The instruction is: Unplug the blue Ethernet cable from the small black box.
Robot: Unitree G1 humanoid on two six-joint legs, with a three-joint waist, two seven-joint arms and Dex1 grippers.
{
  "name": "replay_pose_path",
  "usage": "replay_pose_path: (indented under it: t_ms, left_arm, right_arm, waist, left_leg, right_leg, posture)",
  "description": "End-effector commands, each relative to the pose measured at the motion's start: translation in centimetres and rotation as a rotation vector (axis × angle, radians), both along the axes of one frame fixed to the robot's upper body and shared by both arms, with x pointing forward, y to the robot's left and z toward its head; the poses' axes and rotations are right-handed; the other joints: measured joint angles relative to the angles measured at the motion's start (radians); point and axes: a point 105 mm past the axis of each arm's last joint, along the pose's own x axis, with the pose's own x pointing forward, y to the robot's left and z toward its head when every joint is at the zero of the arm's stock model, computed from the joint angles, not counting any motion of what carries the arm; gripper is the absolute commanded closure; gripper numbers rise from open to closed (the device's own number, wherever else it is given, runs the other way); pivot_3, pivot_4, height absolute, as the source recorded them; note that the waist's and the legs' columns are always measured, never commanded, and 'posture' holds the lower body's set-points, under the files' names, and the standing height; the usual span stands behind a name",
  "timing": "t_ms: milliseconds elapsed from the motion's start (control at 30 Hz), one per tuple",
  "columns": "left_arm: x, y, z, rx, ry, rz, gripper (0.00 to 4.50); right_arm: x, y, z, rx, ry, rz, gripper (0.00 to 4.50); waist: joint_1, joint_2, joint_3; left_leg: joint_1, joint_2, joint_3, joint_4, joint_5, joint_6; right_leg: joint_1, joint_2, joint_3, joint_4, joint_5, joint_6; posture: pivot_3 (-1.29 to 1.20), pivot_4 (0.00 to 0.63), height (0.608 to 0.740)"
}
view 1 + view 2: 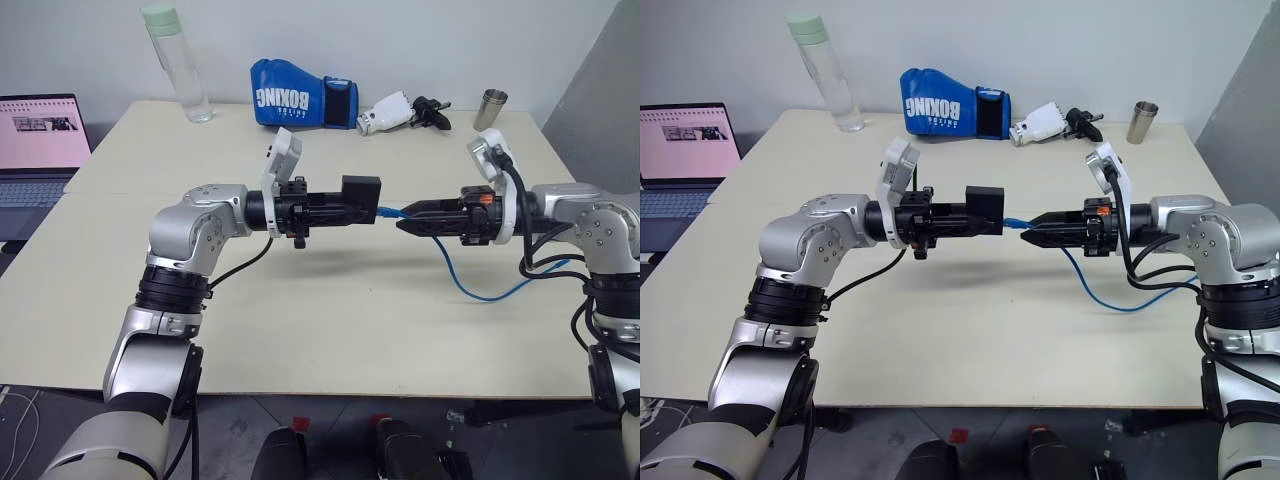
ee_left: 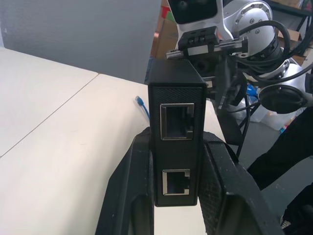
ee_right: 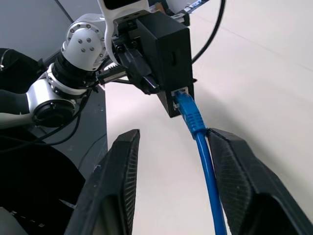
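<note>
My left gripper (image 1: pixel 355 212) points right, held level above the table, and is shut on the small black box (image 1: pixel 362 188). The left wrist view shows two empty ports on the box face (image 2: pixel 177 147) turned toward that wrist. The blue Ethernet cable (image 3: pixel 203 152) runs from a port low on the box's other face. Its plug (image 3: pixel 188 110) sits at that port, and how deep it sits I cannot tell. My right gripper (image 3: pixel 171 134) faces the box with its jaws open. The cable rests against one of its fingers (image 3: pixel 234 166), then hangs in a loop (image 1: pixel 470 290) toward the table.
Along the far edge of the beige table (image 1: pixel 300 330) stand a clear bottle (image 1: pixel 180 65), a blue boxing glove (image 1: pixel 300 97), a white and black device (image 1: pixel 395 112) and a metal cup (image 1: pixel 490 108). An open laptop (image 1: pixel 35 150) sits at the left.
</note>
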Motion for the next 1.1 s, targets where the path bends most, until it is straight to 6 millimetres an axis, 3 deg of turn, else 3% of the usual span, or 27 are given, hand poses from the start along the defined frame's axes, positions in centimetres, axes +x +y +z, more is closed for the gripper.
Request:
replay_pose_path:
  t_ms: [33,367,1067,1100]
  left_arm:
    - [-0.2,0.0,1.7,-0.020,-0.064,-0.012,3.72]
    - [-0.4,-0.1,1.6,-0.015,-0.063,-0.021,3.72]
    - [-0.3,0.0,1.6,-0.010,-0.062,-0.026,3.72]
    - [-0.4,0.0,1.6,-0.010,-0.061,-0.026,3.72]
  right_arm:
    - [0.1,0.8,1.6,0.038,-0.073,0.010,2.35]
    - [1.3,1.6,1.8,0.066,-0.087,-0.004,2.35]
    - [1.6,1.3,0.6,0.028,-0.098,0.013,2.35]
    - [1.7,1.2,0.6,0.030,-0.098,0.012,2.53]
  waist:
    - [0.000,0.000,0.000]
    - [0.000,0.000,0.000]
    - [0.000,0.000,0.000]
    - [0.000,0.000,0.000]
  left_leg:
    - [0.000,0.000,0.000,0.000,0.000,0.000]
    - [0.000,0.000,0.000,0.000,0.000,0.000]
    - [-0.002,0.000,0.000,0.000,0.000,0.000]
    - [-0.002,0.000,0.000,0.000,0.000,0.000]
  right_leg:
    - [0.000,0.000,0.000,0.000,0.000,0.000]
    - [-0.001,0.000,0.000,0.000,0.000,0.000]
    - [-0.002,0.000,0.000,0.000,0.000,0.000]
    - [-0.003,0.000,0.000,0.000,0.000,0.000]
  posture:
    - [0.00,0.150,0.740]
    - [0.00,0.150,0.740]
    - [0.00,0.150,0.740]
    - [0.00,0.150,0.740]
